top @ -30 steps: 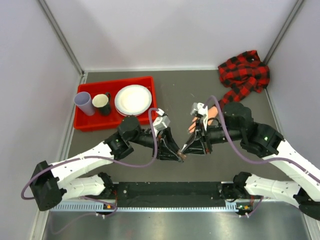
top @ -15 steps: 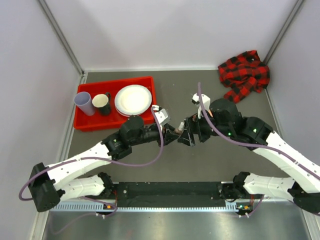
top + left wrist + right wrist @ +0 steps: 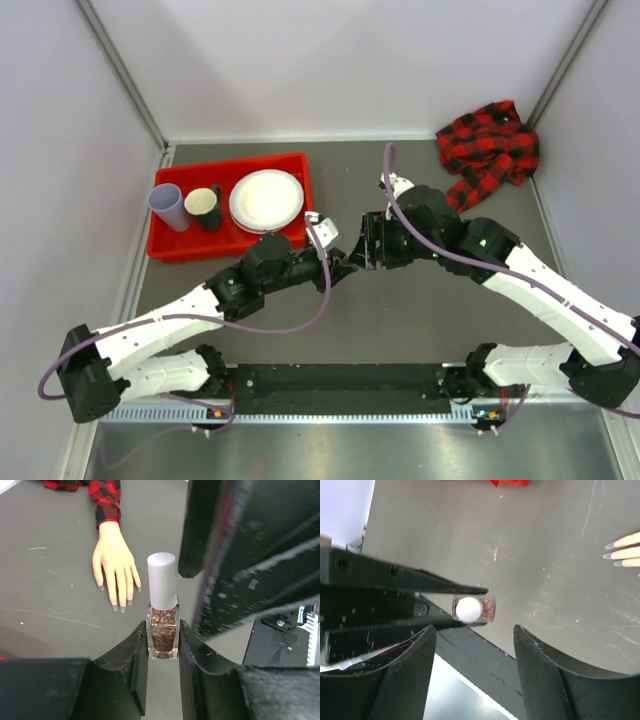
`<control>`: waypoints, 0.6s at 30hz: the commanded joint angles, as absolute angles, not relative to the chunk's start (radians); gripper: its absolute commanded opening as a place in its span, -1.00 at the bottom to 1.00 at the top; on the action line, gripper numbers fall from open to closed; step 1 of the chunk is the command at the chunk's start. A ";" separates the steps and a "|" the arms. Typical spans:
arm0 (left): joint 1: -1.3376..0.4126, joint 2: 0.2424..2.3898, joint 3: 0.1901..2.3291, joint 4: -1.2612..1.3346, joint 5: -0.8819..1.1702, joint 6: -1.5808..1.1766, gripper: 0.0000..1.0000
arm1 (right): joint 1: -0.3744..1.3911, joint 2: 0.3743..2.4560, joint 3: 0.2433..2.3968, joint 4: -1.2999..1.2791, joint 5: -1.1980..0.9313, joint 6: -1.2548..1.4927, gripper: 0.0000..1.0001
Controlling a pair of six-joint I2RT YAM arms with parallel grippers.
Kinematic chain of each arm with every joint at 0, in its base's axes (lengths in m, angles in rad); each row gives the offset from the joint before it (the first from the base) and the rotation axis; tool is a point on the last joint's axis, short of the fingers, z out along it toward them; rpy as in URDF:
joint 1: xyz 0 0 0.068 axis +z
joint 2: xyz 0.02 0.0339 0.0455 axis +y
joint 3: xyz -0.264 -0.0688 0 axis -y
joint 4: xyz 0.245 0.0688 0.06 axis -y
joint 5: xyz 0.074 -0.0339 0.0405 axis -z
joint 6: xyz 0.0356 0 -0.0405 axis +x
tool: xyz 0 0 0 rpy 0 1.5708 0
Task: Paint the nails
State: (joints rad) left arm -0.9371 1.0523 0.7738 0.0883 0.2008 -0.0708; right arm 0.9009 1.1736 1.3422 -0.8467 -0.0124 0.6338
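the left gripper (image 3: 162,630) is closed on the polish bottle (image 3: 162,639). the clear glass body, filled with brownish glittery polish, is pinched between the two black fingers (image 3: 127,655) and held upright. its pale grey cap (image 3: 161,580) stands free above the fingertips. the right gripper (image 3: 475,630) is spread wide and nothing is held in it. in the right wrist view the cap is seen end-on just beyond the gap between its fingers, touched by neither. in the left wrist view that gripper's black body is seen at 1 to 3 o'clock of the bottle, close beside the cap.

the nails (image 3: 120,602), long and pale, are found on the mannequin hand (image 3: 112,555). this hand is laid flat on the grey table (image 3: 50,580) at 10 o'clock of the bottle, fingertips toward the camera, and is not touched by the bottle. a red-and-black plaid sleeve (image 3: 106,500) is seen at its wrist.

in the top view the hand is hidden under the right arm, and the two grippers are seen nose to nose at mid-table. a red tray (image 3: 230,163) is set at 10 o'clock of them, with a white plate (image 3: 266,199), a lavender cup (image 3: 167,206) and a dark cup (image 3: 203,207) inside. a bunched plaid shirt (image 3: 488,145) is seen at 2 o'clock.
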 commanded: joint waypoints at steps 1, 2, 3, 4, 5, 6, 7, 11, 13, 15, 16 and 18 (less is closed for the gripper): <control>-0.950 1.048 0.770 0.120 0.181 -0.044 -1.00 | 0.913 1.189 1.368 -0.798 0.046 0.661 0.22; -0.951 1.048 0.769 0.118 0.179 -0.041 -1.00 | 0.914 1.198 1.374 -0.796 0.035 0.660 0.17; -0.954 1.051 0.767 0.117 0.179 -0.037 -1.00 | 0.913 1.207 1.379 -0.801 0.032 0.657 0.14; -0.956 1.055 0.769 0.114 0.178 -0.034 -1.00 | 0.913 1.215 1.385 -0.807 0.032 0.650 0.09; -0.957 1.055 0.770 0.110 0.173 -0.032 -1.00 | 0.913 1.229 1.391 -0.811 0.038 0.650 0.05; -0.959 1.057 0.770 0.112 0.175 -0.031 -1.00 | 0.913 1.230 1.391 -0.810 0.043 0.650 0.04; -0.962 1.057 0.772 0.110 0.173 -0.031 -1.00 | 0.913 1.233 1.391 -0.804 0.044 0.650 -0.01; -0.968 1.057 0.772 0.106 0.172 -0.025 -1.00 | 0.913 1.241 1.411 -0.807 0.063 0.647 -0.13; -0.973 1.057 0.775 0.101 0.170 -0.020 -1.00 | 0.913 1.241 1.417 -0.814 0.069 0.646 -0.18; -0.976 1.060 0.779 0.087 0.167 -0.015 -1.00 | 0.913 1.241 1.425 -0.824 0.072 0.641 -0.22; -0.977 1.063 0.782 0.081 0.164 -0.012 -1.00 | 0.913 1.243 1.428 -0.836 0.078 0.640 -0.23; -0.980 1.068 0.787 0.066 0.160 -0.008 -1.00 | 0.913 1.241 1.434 -0.848 0.086 0.635 -0.24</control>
State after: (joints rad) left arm -0.9703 1.0618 0.7719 0.0555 0.1730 -0.0296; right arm 0.9024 1.2449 1.3781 -0.8337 0.0479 0.6495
